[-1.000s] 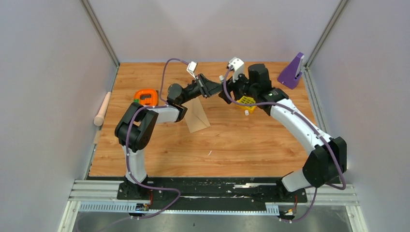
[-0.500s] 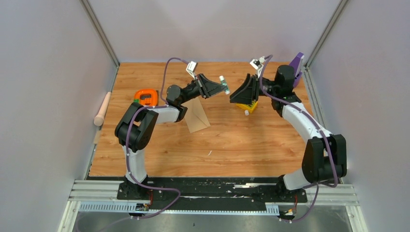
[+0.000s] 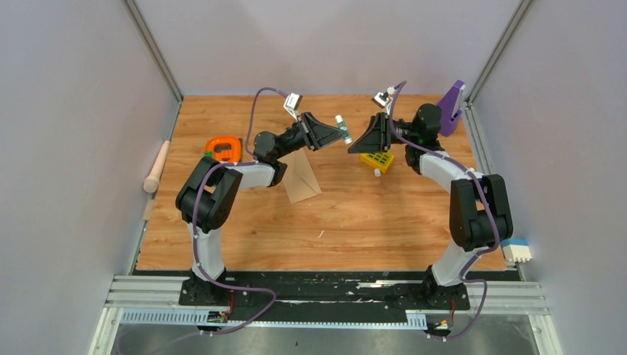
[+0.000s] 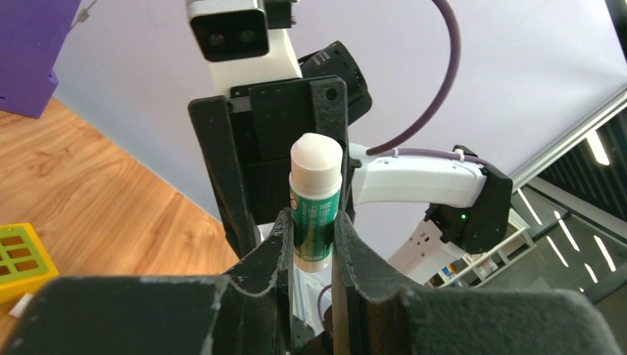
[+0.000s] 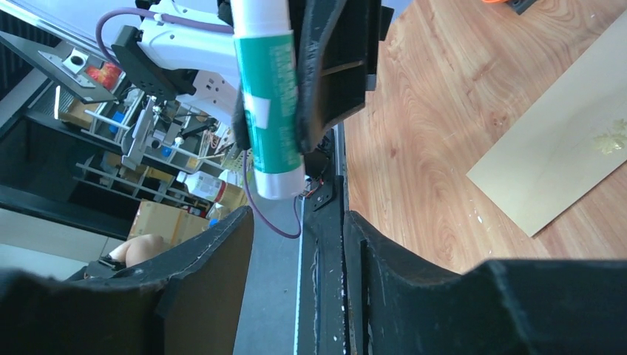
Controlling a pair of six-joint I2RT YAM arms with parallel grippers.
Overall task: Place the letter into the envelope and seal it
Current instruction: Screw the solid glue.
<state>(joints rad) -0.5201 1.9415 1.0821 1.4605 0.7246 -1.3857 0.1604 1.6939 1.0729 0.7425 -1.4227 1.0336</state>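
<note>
- left hand (image 4: 309, 222) clamped on a green-and-white glue stick (image 4: 316, 200), held above the worktop (image 3: 370, 214);
- right hand (image 5: 299, 222) parted, empty, facing the stick's end;
- envelope (image 3: 302, 177) flat on the worktop beneath the left arm (image 3: 248, 171)

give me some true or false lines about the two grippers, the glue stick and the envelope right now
1. The left gripper is shut on a glue stick. True.
2. The right gripper grips the glue stick too. False: its jaws are open and it is apart from the stick, facing it.
3. The envelope lies flat on the table. True.
4. The yellow tray sits on top of the envelope. False: it rests on bare wood apart from the envelope, below the right gripper.
5. The glue stick is pressed against the envelope. False: it is held in the air, above the table.
</note>
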